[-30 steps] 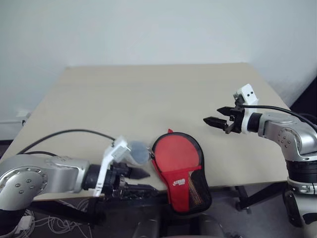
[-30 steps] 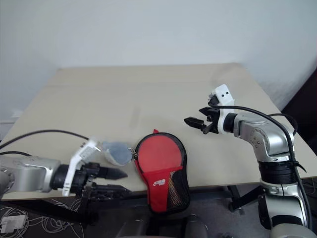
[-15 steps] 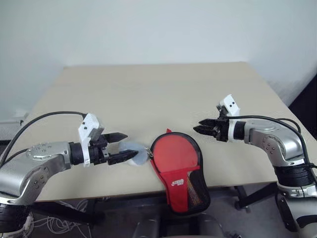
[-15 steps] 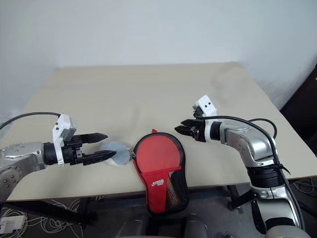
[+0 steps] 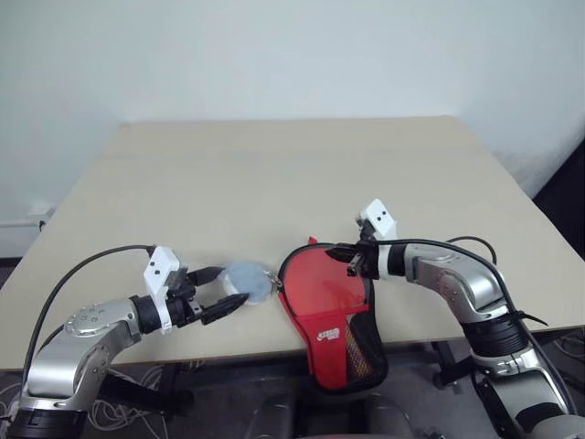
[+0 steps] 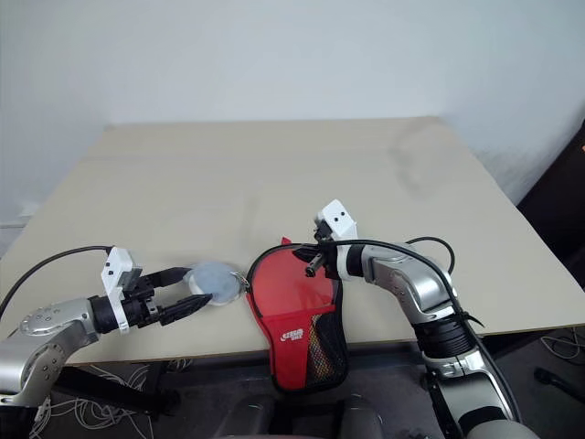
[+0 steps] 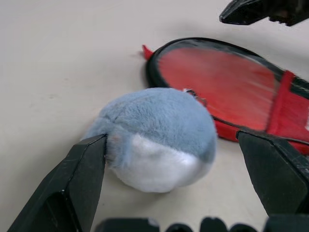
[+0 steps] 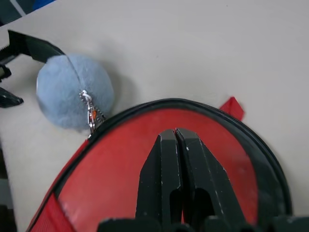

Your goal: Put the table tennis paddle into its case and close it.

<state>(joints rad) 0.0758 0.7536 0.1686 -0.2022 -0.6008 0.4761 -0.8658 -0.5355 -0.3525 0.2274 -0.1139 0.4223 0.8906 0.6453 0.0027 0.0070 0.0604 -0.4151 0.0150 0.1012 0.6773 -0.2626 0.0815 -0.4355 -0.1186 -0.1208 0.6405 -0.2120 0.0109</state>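
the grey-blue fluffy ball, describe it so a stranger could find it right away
Look at the near edge of the beige table, just left of the red paddle case. The fluffy ball sits there, clipped to the case by a small metal chain, between the open left pincer fingers. It is the only soft, pale grey-blue thing.

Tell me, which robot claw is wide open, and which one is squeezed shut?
The left gripper is wide open, one finger on each side of the fluffy grey-blue ball. The right gripper is shut, fingers pressed together over the red case.

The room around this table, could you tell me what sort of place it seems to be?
Probably a plain lab or office: a bare beige table against a blank white wall, with loose cables on the floor beneath.
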